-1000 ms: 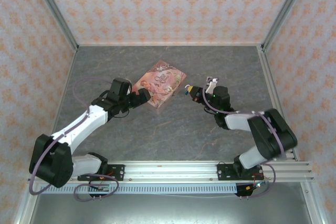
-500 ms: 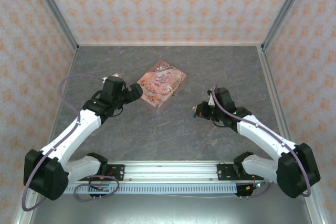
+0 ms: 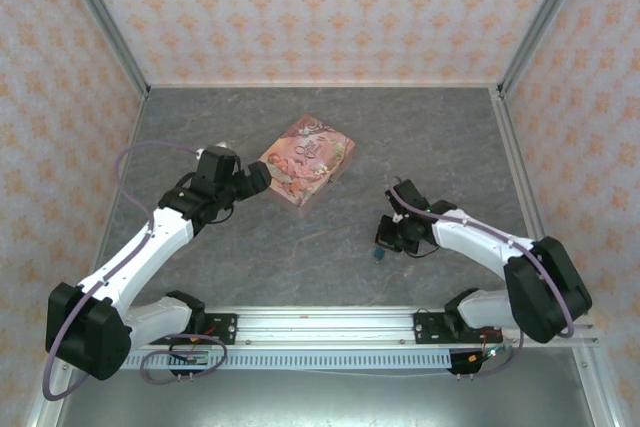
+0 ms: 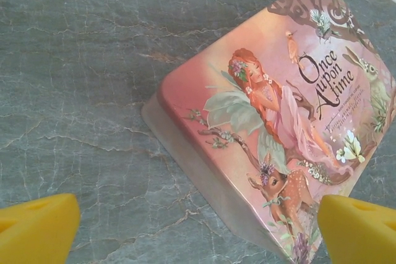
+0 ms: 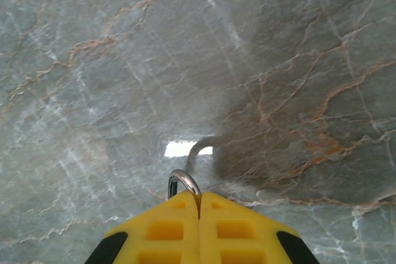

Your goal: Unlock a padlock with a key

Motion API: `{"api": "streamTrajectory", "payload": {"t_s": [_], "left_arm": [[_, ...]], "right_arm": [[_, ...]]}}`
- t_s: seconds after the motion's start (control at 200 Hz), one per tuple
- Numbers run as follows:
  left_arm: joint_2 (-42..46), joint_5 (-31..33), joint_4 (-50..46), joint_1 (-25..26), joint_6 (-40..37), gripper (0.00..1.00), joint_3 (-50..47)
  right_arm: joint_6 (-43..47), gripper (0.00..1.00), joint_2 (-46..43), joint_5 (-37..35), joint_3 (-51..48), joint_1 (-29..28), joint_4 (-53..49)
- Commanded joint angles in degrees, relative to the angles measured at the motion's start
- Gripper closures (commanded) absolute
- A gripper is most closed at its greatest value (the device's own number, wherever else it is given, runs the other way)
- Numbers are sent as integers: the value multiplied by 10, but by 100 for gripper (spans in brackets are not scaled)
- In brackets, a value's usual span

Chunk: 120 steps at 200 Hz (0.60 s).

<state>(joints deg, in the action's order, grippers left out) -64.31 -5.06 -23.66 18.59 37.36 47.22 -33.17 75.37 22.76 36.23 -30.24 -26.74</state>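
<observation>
The left claw (image 3: 258, 178) is wide open, its yellow fingers (image 4: 37, 227) on either side of a corner of the pink picture-printed box (image 3: 305, 159) near the middle of the grey stone bench (image 3: 200, 117). Further right, nearer the front edge, the right claw (image 3: 386, 243) is closed, pinching the shiny loop (image 5: 185, 180) of the tiny blue-teal padlock (image 3: 380, 253).

We see the left arm (image 3: 150, 247) and the right arm (image 3: 480, 242) built of white links and black joints, each trailing a mauve cable (image 3: 135, 155), with black bases at six o'clock. The right gripper (image 5: 199, 205) is yellow, with square recesses.
</observation>
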Motion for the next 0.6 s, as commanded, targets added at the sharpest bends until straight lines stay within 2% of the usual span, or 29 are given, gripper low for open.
{"api": "streamTrajectory", "payload": {"t_s": [0.0,0.18,0.34,0.485,0.596], "left_arm": [[0,14,-21,-7,-17,1,15],[10,33,-36,-12,-32,1,33],[29,75,-38,-18,-56,1,49],[62,185,-24,-21,-64,1,43],[102,274,28,-22,-110,0,9]], "right_arm": [[-4,83,-11,-41,17,-4,13],[36,61,-72,-132,59,0,-53],[87,48,-165,-218,84,24,-90],[148,32,-245,-308,77,45,-79],[203,20,-308,-362,42,60,-29]]}}
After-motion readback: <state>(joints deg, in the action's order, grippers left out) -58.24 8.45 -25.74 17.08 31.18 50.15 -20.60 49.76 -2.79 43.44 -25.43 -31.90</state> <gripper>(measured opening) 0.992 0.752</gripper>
